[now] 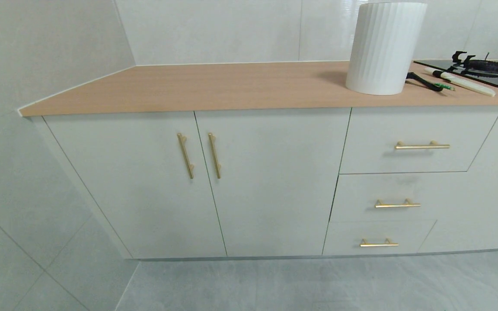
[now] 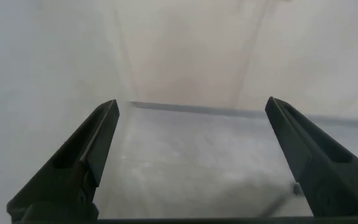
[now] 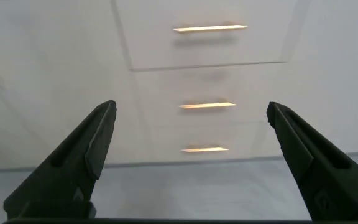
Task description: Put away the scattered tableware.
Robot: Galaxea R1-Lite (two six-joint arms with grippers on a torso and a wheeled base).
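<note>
Left gripper [image 2: 191, 102] and right gripper [image 3: 190, 106] are hanging spread, empty; a black-handled utensil [image 1: 424, 82] and cream knife [image 1: 469, 84] are lying at three o'clock of a white ribbed cylindrical holder [image 1: 385, 47].

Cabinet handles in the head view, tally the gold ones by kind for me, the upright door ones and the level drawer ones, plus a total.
Upright door handles: 2
Level drawer handles: 3
Total: 5

Bright, even light; the white ribbed canister [image 1: 385, 47] throws a soft shadow leftward on the tabletop [image 1: 188, 86]; straight edges bow.
</note>
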